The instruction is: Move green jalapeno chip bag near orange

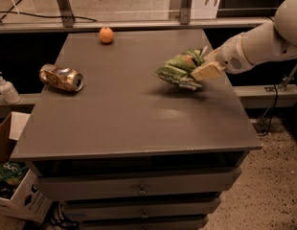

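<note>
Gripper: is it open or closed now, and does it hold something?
Gripper: closed on the green chip bag, over the right side of the table.

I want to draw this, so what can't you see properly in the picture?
Camera view:
- The right end of the chip bag is hidden by the gripper holding it above the right side of the table; its lettering is too small to read.
- The arm is cut off by the right edge.
- The label on the can is too small to read.
</note>
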`<act>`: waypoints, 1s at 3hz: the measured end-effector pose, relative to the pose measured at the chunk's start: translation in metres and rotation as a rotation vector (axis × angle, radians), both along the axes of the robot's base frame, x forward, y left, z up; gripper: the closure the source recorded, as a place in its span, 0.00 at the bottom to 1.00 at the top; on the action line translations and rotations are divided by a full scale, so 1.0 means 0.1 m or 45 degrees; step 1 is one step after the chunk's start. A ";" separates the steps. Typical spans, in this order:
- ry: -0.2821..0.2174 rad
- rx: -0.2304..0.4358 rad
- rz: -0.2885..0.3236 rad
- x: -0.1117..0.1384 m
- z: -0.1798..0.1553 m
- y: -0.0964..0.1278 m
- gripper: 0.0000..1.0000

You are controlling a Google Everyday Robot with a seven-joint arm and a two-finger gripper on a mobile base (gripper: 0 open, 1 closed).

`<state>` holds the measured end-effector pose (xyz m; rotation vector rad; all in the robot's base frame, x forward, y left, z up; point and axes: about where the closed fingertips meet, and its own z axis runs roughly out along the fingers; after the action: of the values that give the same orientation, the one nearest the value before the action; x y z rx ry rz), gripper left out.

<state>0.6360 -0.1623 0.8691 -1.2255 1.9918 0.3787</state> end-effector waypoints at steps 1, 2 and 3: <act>-0.129 0.096 -0.055 0.29 0.35 0.15 1.00; -0.135 0.096 -0.051 0.31 0.35 0.17 1.00; -0.230 0.105 -0.070 0.57 0.40 0.20 1.00</act>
<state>0.6932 -0.1426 0.9094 -1.1107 1.8336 0.3088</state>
